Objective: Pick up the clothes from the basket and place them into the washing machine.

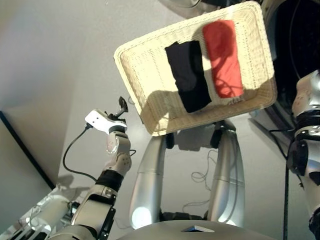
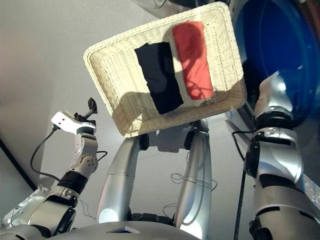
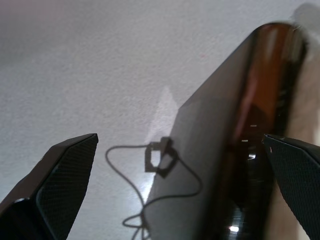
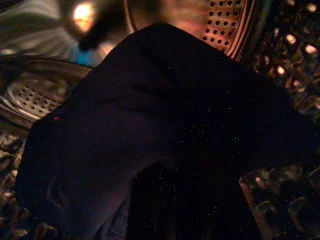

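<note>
Floor: pale grey floor lay under the scene, with a thin cable trailing across it by the left arm.
Basket: the cream woven basket sat ahead of the robot, just beside the washing machine at the right edge of the head view.
Clothes in basket: a black cloth and a red cloth lay side by side on the basket's ribbed bottom, edges touching or nearly so, the red one nearer the machine.
Navy cloth: a dark navy cloth filled the right wrist view, draped in front of the perforated metal drum; it was inside the machine's opening.
Left gripper: the left gripper was raised to the left of the basket, close beside it, fingers spread wide and empty.
Right gripper: the right arm reached into the machine; the cloth hid its fingers, so whether they were clenched or released cannot be told.
</note>
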